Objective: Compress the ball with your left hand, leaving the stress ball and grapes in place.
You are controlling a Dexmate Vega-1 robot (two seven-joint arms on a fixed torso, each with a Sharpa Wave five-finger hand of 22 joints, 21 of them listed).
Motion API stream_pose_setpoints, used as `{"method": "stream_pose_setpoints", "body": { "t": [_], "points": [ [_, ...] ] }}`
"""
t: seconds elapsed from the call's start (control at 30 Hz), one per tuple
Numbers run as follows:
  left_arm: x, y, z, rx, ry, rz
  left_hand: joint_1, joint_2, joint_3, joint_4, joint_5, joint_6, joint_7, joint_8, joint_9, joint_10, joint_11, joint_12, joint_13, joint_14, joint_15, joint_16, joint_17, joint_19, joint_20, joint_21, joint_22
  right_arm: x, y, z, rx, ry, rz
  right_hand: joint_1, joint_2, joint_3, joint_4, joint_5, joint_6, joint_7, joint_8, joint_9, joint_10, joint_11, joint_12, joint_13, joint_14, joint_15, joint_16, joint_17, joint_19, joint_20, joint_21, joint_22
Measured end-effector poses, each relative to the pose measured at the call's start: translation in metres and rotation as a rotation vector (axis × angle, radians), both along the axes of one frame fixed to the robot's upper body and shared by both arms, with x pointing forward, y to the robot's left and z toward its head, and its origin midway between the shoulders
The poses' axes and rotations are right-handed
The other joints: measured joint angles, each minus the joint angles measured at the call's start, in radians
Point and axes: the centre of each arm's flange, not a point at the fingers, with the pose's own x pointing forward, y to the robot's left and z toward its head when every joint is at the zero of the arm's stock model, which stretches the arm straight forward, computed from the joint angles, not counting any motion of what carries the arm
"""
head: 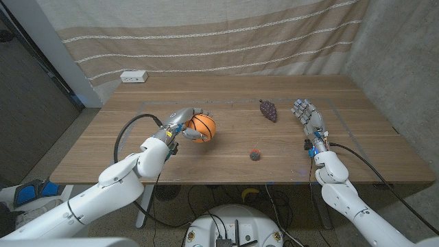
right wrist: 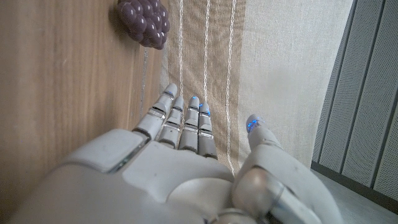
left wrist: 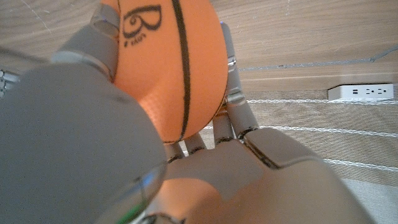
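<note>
On the left half of the table (head: 226, 147), I have the left robot hand (head: 184, 126) wrapped around the orange ball (head: 203, 127), fingers curled over its near and far sides. In the left wrist view the ball (left wrist: 171, 62) sits tight against the palm, black seam lines and a printed mark plain on its skin, with fingers (left wrist: 233, 93) pressed along its side. Whether it rests on the wood or is just off it, I cannot tell.

Over on the right, the right robot hand (head: 307, 116) stands near the table's right edge, fingers straight and apart, nothing in it. The right wrist view shows those fingers (right wrist: 186, 127) reaching toward the dark purple grapes (right wrist: 144, 22), well apart from them. From the head view the grapes (head: 268, 110) lie far of centre, left of that robot hand. A small grey stress ball (head: 255, 155) sits nearer me, toward the middle. A white power strip (head: 134, 77) lies at the far left corner.
</note>
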Motion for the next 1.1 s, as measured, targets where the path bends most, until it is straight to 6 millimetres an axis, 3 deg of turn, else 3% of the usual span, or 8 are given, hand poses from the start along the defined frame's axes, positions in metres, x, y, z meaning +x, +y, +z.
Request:
{"method": "stream_pose_setpoints", "body": {
  "t": [1.1],
  "points": [
    [0.008, 0.020, 0.007, -0.384, 0.023, -0.253, 0.008, -0.008, -0.009, -0.003, -0.004, 0.002, 0.002, -0.003, 0.009, 0.012, 0.001, -0.012, 0.028, 0.001, -0.001, 0.014, 0.030, 0.000, 0.000, 0.027, -0.004, 0.007, 0.001, 0.004, 0.001, 0.005, -0.006, 0.000, 0.000, 0.000, 0.000, 0.000, 0.000, 0.000, 0.000, 0.000, 0.000, 0.000, 0.000, 0.000, 0.000, 0.000, 0.000, 0.000, 0.000, 0.000, 0.000, 0.000]
  ]
}}
